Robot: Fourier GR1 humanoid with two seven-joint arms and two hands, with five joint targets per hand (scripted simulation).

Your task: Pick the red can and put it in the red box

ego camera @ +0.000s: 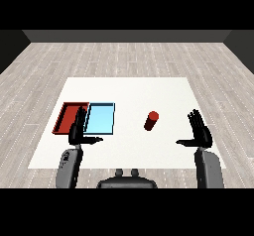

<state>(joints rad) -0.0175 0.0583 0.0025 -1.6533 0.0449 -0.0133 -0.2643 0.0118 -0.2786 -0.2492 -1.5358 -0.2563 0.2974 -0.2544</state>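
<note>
Desk: a white desk [129,88] on a grey plank floor [124,56], with dark walls behind.
Trays: two, side by side at the desk's left; the red tray [67,112] is the outer one and the blue tray [101,118] lies just to its right, their long edges touching or nearly so.
Can: one red can [151,121], upright or a little tilted on the bare desk, right of the blue tray and apart from it.
In the way: the blue tray lies between the can and the red tray; the left hand covers the near corners where the two trays meet.
Left hand: the left hand [77,131] is held up over the near ends of the trays, fingers straight and thumb stuck out to the right; it holds nothing.
Right hand: the right hand [199,130] stands right of the can and apart from it, fingers straight and spread, thumb pointing left toward the can; it holds nothing and touches nothing.
Count: one can, two trays, two hands.
</note>
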